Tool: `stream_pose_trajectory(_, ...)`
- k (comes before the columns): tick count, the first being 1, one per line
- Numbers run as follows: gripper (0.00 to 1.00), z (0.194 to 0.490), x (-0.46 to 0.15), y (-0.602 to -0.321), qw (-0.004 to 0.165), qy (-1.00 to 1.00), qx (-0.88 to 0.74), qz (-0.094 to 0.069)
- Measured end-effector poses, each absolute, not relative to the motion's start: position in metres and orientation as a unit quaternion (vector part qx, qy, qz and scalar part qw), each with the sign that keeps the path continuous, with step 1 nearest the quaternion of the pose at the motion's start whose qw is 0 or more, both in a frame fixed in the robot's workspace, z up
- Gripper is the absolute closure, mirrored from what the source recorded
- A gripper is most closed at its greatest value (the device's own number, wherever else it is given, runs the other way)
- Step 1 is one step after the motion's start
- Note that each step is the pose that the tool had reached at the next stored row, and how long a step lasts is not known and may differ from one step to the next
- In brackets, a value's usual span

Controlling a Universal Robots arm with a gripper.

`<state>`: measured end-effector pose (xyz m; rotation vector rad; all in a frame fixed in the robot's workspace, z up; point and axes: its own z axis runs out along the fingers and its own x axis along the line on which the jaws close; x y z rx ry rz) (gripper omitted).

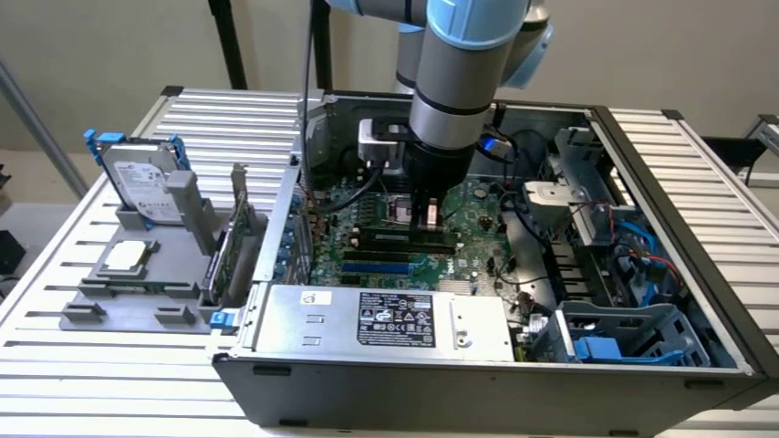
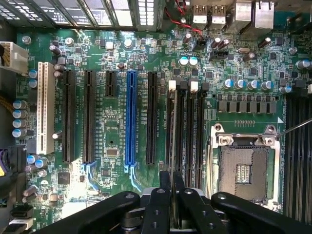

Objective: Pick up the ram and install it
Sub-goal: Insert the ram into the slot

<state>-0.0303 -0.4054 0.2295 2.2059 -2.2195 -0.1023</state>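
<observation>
My gripper [image 1: 426, 217] reaches down inside the open computer case [image 1: 681, 164], over the black memory slots [image 1: 402, 241] beside the processor socket. In the wrist view its two fingers [image 2: 171, 187] stand almost together, shut on the ram [image 2: 171, 141]. The ram appears edge-on as a long dark strip running away from the fingertips. It lies along the outermost memory slot, the one with a white latch [image 2: 171, 87] at its far end. Whether the stick is seated in the slot or just above it cannot be told.
The open processor socket [image 2: 243, 168] lies beside the slots, and a blue expansion slot [image 2: 130, 122] on the other side. The power supply [image 1: 389, 319] fills the case front. A grey holder [image 1: 134, 301] outside carries a hard drive [image 1: 140, 182], an expansion card [image 1: 237, 237] and a processor [image 1: 128, 258].
</observation>
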Motion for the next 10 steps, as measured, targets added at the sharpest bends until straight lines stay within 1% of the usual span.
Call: stream_pose_trajectory(10, 0.86, 0.2255, -0.0313, -0.4026, 0.008, -0.709, 0.705, -0.03)
